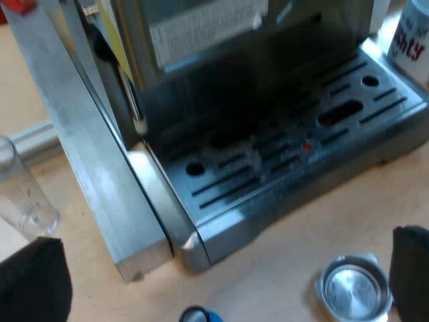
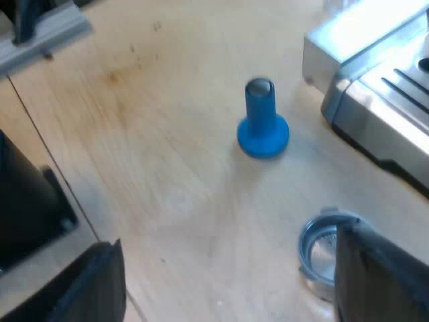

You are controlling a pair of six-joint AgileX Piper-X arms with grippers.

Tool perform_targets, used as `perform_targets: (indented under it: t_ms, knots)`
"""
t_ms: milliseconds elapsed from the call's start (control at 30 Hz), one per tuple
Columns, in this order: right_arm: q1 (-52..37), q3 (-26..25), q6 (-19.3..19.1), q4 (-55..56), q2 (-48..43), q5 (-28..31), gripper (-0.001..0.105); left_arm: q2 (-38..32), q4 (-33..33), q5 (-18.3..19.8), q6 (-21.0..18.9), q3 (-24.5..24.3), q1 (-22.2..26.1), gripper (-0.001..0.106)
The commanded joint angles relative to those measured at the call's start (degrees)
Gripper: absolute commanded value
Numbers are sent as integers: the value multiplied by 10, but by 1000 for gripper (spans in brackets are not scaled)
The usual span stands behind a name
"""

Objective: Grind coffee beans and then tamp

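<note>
Left hand (image 1: 224, 268): wide open, empty.
Right hand (image 2: 231, 268): wide open, empty.
Metal holder (image 1: 355, 288): loose on the desk (image 2: 167, 168), looks unfilled.
Your remaining steps: grinding, then tamping.

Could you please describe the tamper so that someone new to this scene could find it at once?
Start at the espresso machine and look to the wooden table just off its corner. The tamper stands upright on its wide base, apart from the round metal holder nearby. It is the only blue thing, with a grey cap on top.
</note>
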Motion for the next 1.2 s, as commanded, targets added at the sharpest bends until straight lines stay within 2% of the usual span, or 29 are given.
perform_targets:
  t_ms: [33,133,267,467,733,867,900,1000,1200]
  knots:
    - [-31,-38,18,54,-6,-4,66,-3,-13,-6,-6,-9,-1,98]
    - [-78,-74,16,103,-6,-16,66,-3,-21,-3,-6,-9,-1,98]
    - [-159,-112,16,157,-6,-75,66,-3,-25,-2,-7,-9,-1,98]
    - [-265,-124,15,199,-15,-133,66,7,-23,-2,-12,-15,-1,98]
    - [-358,-124,10,264,-64,-133,66,77,-23,-2,-12,-67,11,98]
    - [-394,-124,-4,285,-88,-133,66,103,-23,15,-12,-79,41,98]
    - [-402,-124,-7,292,-93,-133,66,115,-23,32,-12,-81,60,98]
    - [-463,-124,-29,334,-131,-133,66,131,-23,37,-21,-80,84,98]
    - [-532,-124,-64,379,-161,-133,66,136,-23,37,-22,-80,111,98]
